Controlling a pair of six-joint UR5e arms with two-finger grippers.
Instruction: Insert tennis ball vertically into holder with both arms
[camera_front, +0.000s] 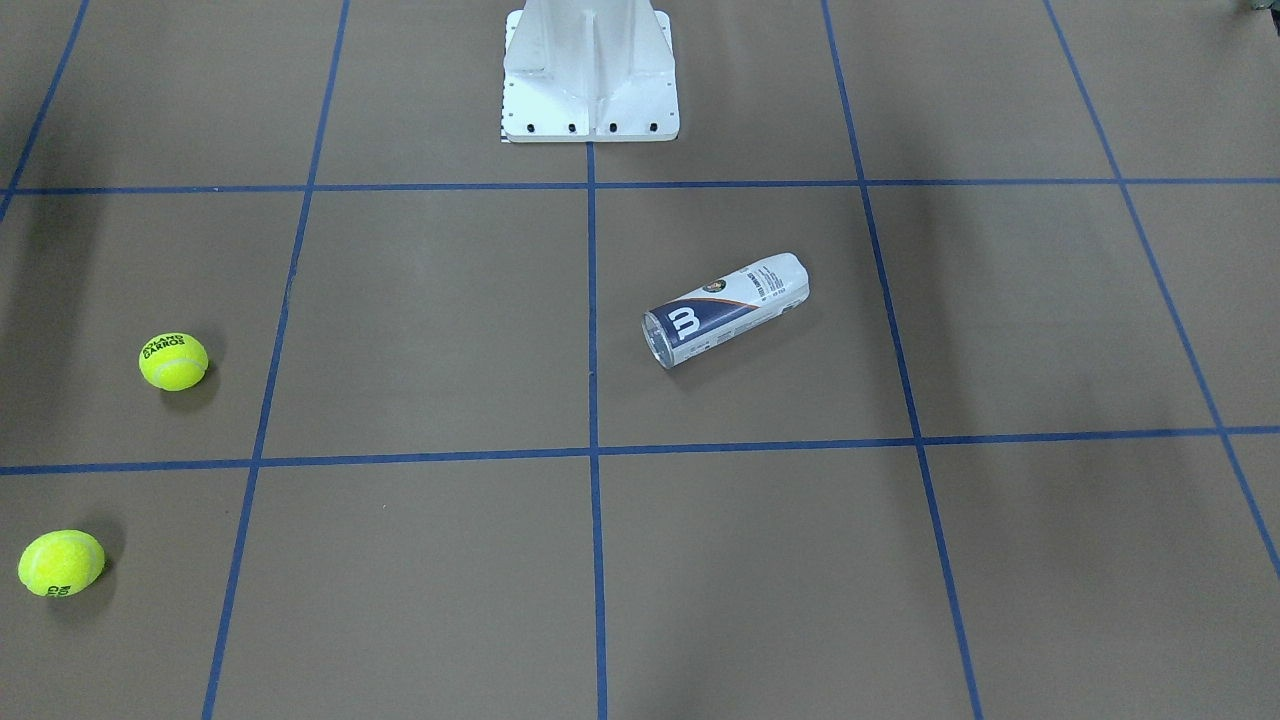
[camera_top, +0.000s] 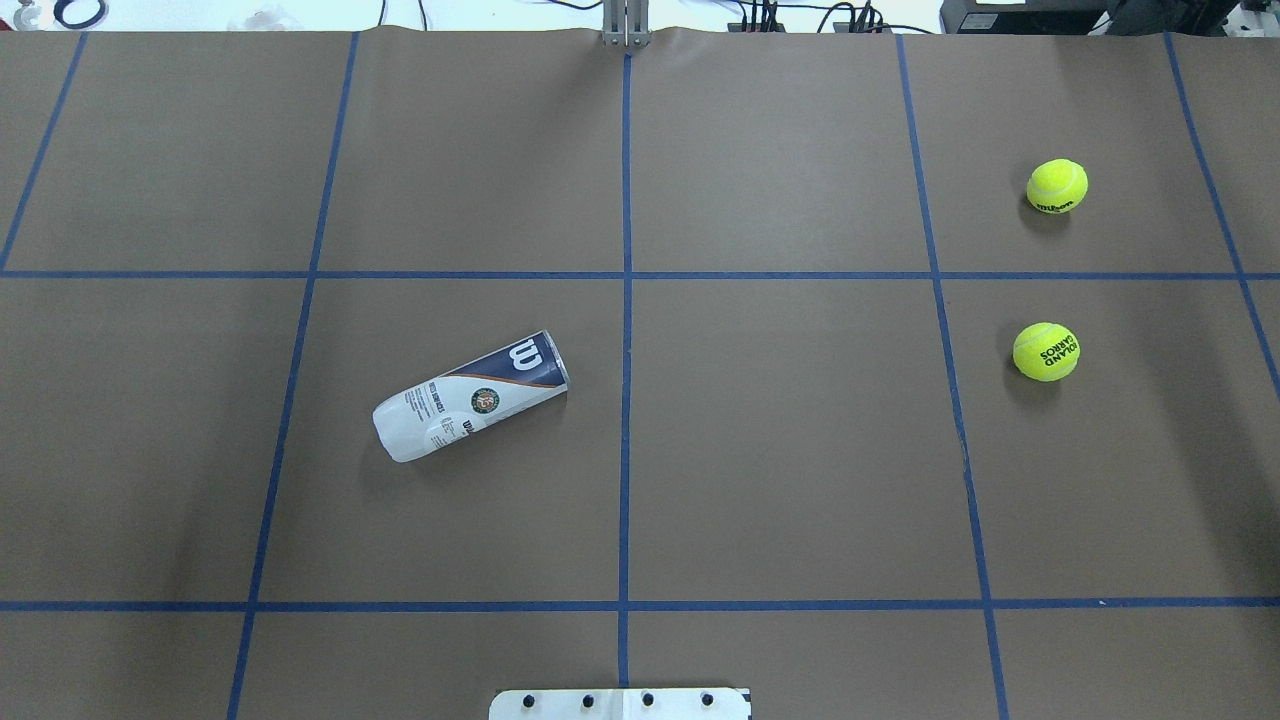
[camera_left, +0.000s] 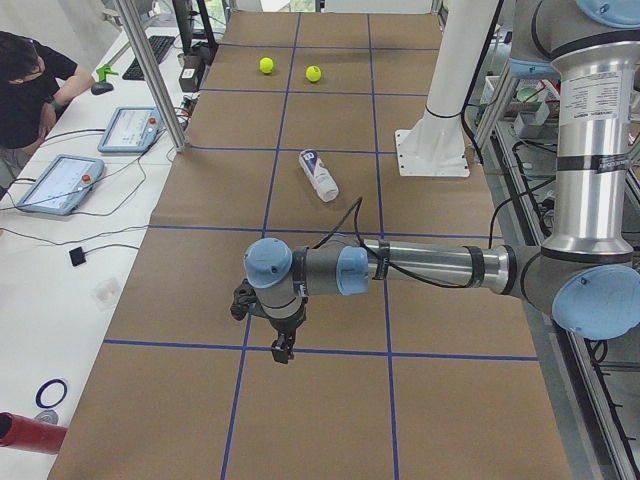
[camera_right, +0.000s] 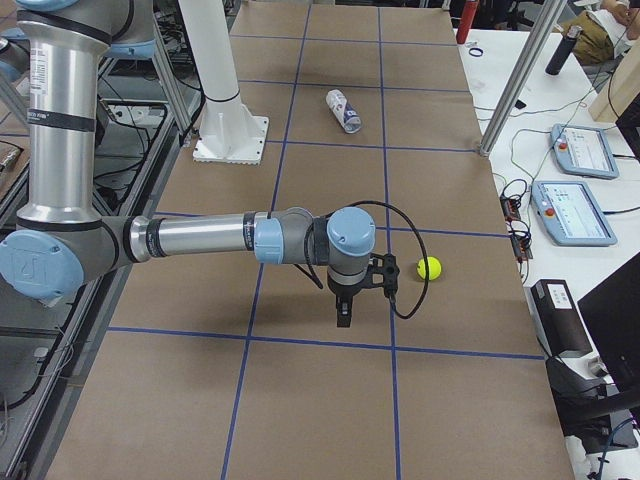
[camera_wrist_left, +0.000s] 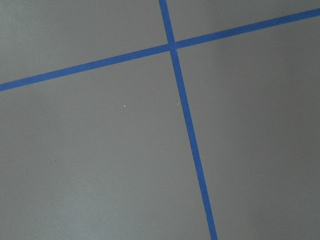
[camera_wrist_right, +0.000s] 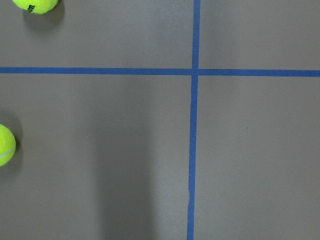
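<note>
Seen from overhead, the white base (camera_top: 620, 704) sits nearest, at 6 o'clock on the bench (camera_top: 780, 450), which is covered in brown paper gridded with blue tape (camera_top: 626, 330). Out past either end of that view, each arm hangs its gripper pointing down above bare paper. The left gripper (camera_left: 284, 354) and the right gripper (camera_right: 343, 320) show only in the side views, so I cannot tell whether either is spread or closed, though neither holds anything. The holder (camera_top: 470, 397) lies on its side left of centre, its rounded white end toward 8 o'clock and its navy end, apparently the mouth, toward 2 o'clock. It will likely need standing upright before a ball can drop in. Its label carries a white "W" on navy and a round badge; the small print is too fine to read. The balls are well apart from it, on the right arm's side. This probably splits the work, left arm for the can and right arm for a ball. The nearer ball (camera_top: 1046, 351), at 3 o'clock, reads "ROLAND GARROS" in black. The farther ball (camera_top: 1057, 186), at 2 o'clock, bears what looks like "Wilson".
</note>
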